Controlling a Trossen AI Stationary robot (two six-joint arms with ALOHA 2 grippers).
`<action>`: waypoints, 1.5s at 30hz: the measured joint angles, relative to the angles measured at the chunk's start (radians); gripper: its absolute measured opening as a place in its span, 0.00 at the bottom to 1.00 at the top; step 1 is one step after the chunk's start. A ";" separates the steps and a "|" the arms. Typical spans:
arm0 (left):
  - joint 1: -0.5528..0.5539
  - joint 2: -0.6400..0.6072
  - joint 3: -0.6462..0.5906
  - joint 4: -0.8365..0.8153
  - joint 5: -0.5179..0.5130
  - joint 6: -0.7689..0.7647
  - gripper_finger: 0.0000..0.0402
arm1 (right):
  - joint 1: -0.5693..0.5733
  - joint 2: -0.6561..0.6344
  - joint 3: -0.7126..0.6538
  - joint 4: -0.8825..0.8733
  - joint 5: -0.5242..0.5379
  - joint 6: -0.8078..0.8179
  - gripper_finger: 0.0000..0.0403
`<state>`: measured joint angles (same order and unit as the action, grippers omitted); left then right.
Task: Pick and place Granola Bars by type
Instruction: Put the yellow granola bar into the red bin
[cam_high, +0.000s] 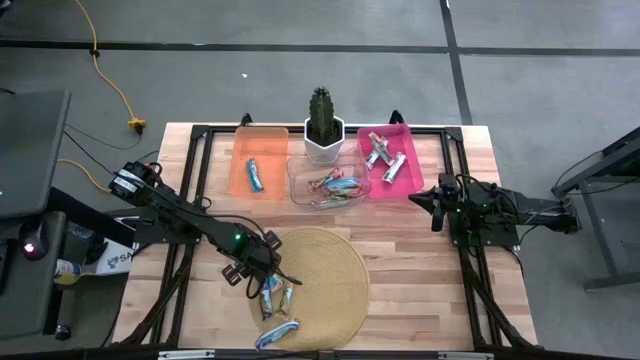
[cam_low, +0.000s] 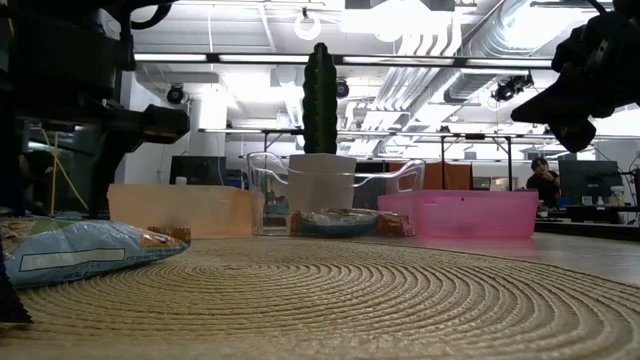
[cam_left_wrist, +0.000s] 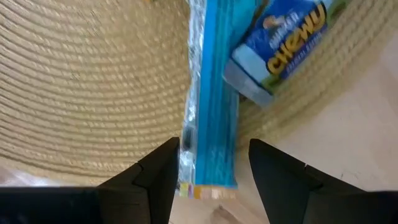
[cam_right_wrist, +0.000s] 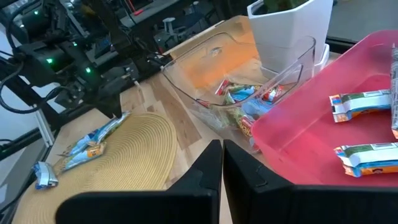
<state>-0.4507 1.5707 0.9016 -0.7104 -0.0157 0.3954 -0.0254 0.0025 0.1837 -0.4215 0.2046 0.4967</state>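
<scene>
Straddling blue bar (cam_left_wrist: 211, 106) on mat (cam_left_wrist: 87, 81): left tool (cam_left_wrist: 211, 177), jaws apart.

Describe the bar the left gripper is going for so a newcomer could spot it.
Find the round woven mat at the table's front. At its left edge, the left gripper has open fingers either side of a blue bar. It lies with its plain side up; the neighbouring bar shows yellow "Chewy" lettering.

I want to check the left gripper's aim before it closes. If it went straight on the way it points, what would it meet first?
The blue-wrapped granola bar, lying between the open fingers of the left gripper, on the woven mat.
</scene>
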 joint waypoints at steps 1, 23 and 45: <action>0.000 0.000 -0.002 0.012 -0.001 0.000 0.47 | 0.000 0.000 0.000 0.001 0.000 -0.002 0.00; 0.080 0.000 -0.015 0.080 -0.011 0.156 0.47 | 0.000 0.141 -0.002 0.011 -0.105 -0.028 0.00; 0.080 0.013 -0.014 0.094 0.025 0.392 0.47 | 0.000 0.182 -0.002 0.016 -0.188 0.001 0.00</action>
<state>-0.3710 1.5840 0.8871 -0.6166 0.0093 0.7877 -0.0254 0.1844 0.1818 -0.4057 0.0168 0.4980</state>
